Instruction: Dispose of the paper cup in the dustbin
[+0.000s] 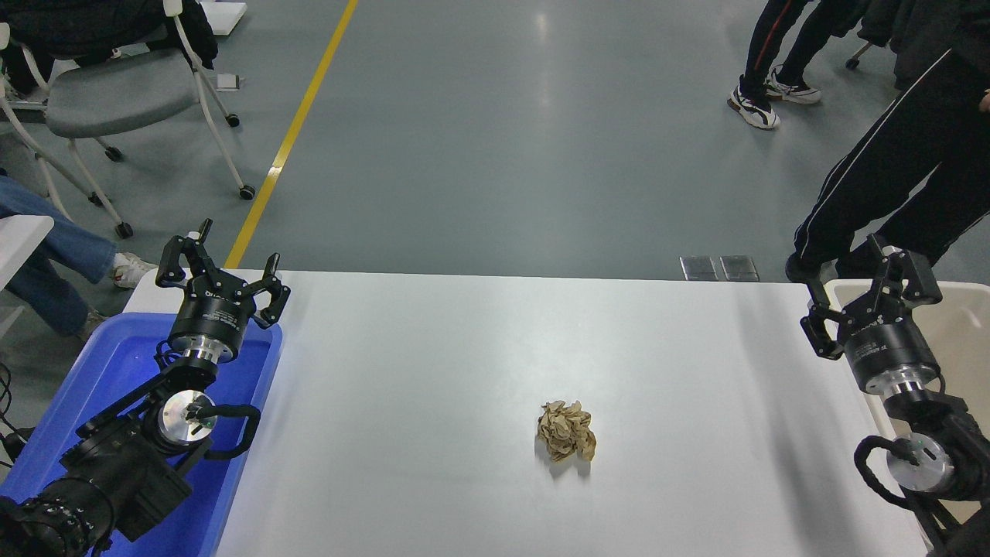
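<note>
Now right gripper (868, 298) over dustbin (963, 333)
</note>
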